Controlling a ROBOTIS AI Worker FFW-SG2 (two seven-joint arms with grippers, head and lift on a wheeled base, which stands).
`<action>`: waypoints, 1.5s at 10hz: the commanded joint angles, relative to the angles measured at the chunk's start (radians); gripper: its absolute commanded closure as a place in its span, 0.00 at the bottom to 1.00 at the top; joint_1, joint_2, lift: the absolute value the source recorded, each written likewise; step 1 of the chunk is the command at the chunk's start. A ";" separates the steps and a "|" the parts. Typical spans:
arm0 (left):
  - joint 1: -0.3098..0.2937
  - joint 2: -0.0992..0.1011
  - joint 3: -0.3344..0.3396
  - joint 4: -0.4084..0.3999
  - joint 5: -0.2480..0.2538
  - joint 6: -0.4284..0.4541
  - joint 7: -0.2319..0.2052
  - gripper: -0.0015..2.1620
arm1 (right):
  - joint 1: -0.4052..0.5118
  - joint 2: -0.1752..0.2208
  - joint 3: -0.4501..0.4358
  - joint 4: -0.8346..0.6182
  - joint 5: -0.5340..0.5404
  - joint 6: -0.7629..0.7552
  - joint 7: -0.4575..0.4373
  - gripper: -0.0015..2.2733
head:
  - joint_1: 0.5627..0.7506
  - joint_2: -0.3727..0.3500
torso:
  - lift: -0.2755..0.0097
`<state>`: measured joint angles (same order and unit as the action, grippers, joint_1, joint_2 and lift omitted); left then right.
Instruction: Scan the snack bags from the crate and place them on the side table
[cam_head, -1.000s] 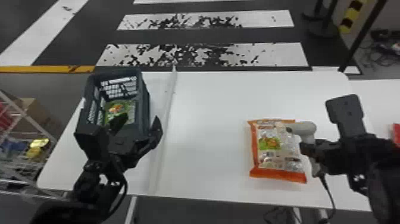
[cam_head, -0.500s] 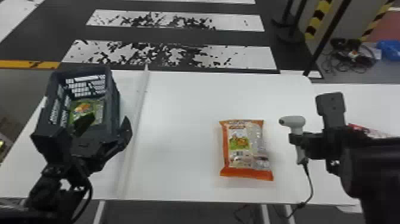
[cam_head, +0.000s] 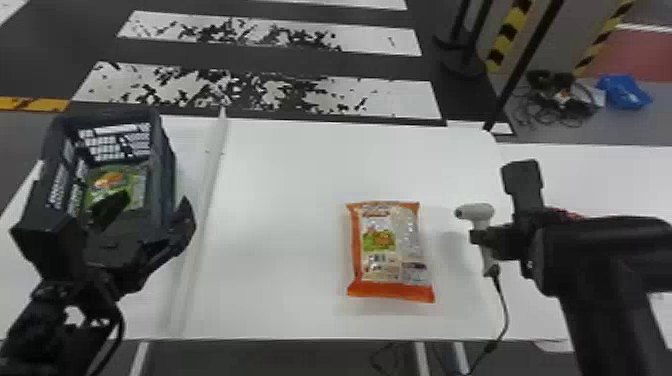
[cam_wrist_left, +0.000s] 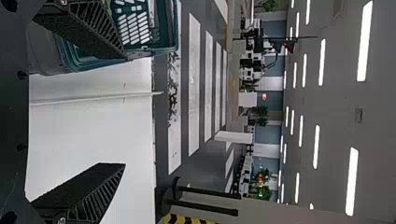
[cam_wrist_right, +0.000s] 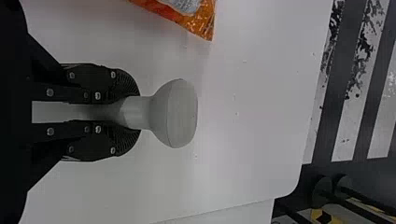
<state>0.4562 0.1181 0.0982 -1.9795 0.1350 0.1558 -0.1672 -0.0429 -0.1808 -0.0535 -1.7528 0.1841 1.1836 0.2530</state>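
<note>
Spreading its two fingers wide with nothing between them, the left gripper (cam_head: 156, 197) shows in the head view at the near end of the dark crate (cam_head: 166, 155); whether it touches the crate cannot be told from here. Inside the crate lies a green snack bag (cam_head: 140, 182), partly hidden by one finger. To the right of the strip (cam_head: 207, 185) across the white table (cam_head: 280, 170), an orange snack bag (cam_head: 380, 245) lies flat, apart from both grippers. Beyond it the right gripper (cam_head: 477, 237) has hold of the pale scanner (cam_head: 480, 211), whose cable (cam_head: 506, 305) hangs down from the handle.

In the left wrist view, the left gripper (cam_wrist_left: 125, 111) is well open and empty, one finger over part of the crate, the other over the white table.

In the right wrist view, the right gripper (cam_wrist_right: 139, 112) is closed on the scanner's handle, a finger against each side, and the scanner's rounded head juts past the fingertips. A corner of the orange snack bag lies near, not touching either finger.
</note>
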 joint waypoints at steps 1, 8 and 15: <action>0.001 0.000 0.000 0.001 0.000 0.000 0.000 0.02 | -0.035 -0.009 0.003 0.067 0.001 -0.018 0.000 0.99 | 0.70 0.38 | 0.79; -0.001 0.002 0.000 0.002 0.000 -0.003 0.000 0.02 | -0.064 -0.014 0.012 0.202 0.003 -0.098 -0.001 0.88 | 0.70 0.35 | 0.79; 0.001 0.003 -0.002 -0.004 0.002 0.000 -0.002 0.03 | 0.043 -0.011 -0.023 -0.033 -0.049 -0.012 -0.008 0.03 | 0.70 0.35 | 0.79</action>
<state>0.4584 0.1214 0.0969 -1.9835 0.1354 0.1558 -0.1683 -0.0191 -0.1920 -0.0707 -1.7448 0.1505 1.1508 0.2454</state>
